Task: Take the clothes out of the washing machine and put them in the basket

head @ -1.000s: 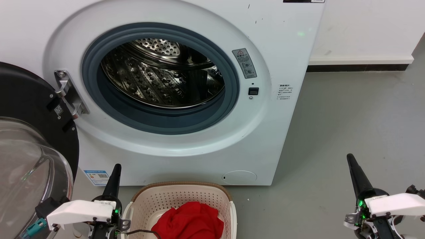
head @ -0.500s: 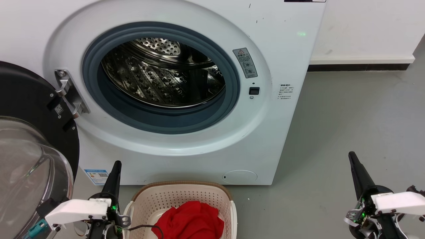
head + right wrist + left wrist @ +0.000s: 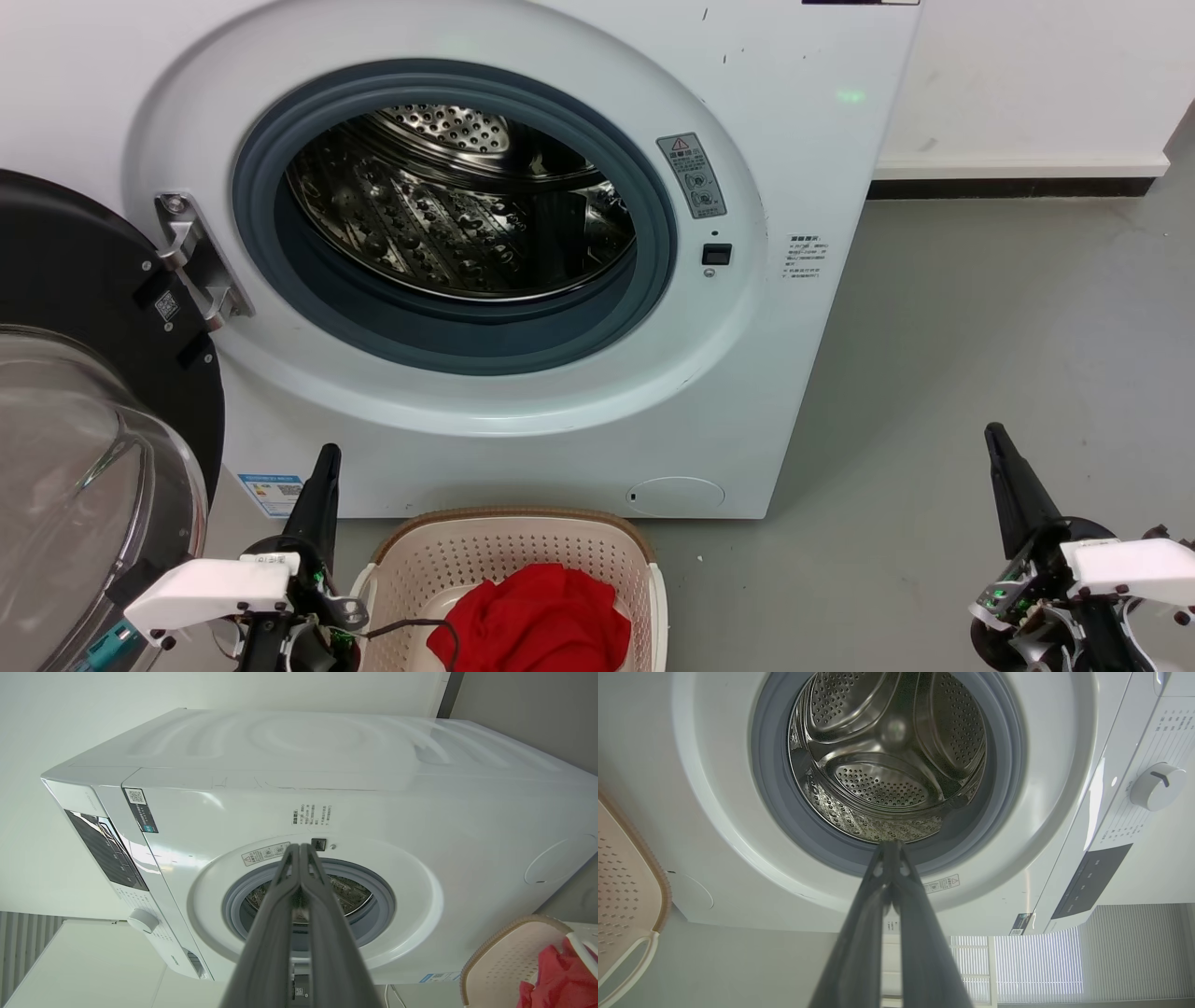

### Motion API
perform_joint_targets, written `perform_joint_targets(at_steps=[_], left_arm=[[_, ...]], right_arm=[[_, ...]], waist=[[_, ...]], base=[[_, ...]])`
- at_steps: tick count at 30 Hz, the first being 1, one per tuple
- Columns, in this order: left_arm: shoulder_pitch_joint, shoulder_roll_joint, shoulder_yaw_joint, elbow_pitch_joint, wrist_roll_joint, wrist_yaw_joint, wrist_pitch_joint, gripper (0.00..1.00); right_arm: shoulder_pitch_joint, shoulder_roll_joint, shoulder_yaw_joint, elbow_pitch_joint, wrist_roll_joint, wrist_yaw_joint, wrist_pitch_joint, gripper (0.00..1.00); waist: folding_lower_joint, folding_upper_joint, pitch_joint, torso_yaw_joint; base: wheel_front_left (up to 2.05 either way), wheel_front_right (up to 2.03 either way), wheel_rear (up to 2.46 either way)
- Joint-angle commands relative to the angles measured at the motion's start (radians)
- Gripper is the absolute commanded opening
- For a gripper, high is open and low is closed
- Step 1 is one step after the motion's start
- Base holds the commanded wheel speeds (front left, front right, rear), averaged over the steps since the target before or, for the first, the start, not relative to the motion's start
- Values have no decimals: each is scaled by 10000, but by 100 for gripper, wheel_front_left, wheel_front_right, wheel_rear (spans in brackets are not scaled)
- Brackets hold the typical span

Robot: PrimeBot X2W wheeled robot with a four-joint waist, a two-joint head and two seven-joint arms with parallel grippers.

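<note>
Both arms easing back a bit

Left gripper (image 3: 327, 455) and right gripper (image 3: 992, 434) have stayed at about the same height in the head view, with their fingers pointing a touch steeper. The right one also slid outward, and the whole view nudged slightly too.

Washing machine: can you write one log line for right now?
washing machine drum: looks empty | red clothes: in basket | door: open | left hand: shut, empty | right hand: shut, empty
</note>
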Motion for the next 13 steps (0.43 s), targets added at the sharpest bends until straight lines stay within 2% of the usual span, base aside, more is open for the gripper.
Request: perform_joint_targets(at_steps=[1, 13], left_arm=[[-112, -28, 64, 28, -178, -75, 73, 0], [-123, -63, 105, 59, -437, -103, 136, 0]], right_arm=[[-228, 22, -26, 60, 205, -3, 55, 0], [-231, 55, -96, 112, 448, -3, 137, 0]], waist=[[0, 0, 3, 2], [0, 0, 12, 11]], base=[[0, 0, 0], [0, 0, 0]])
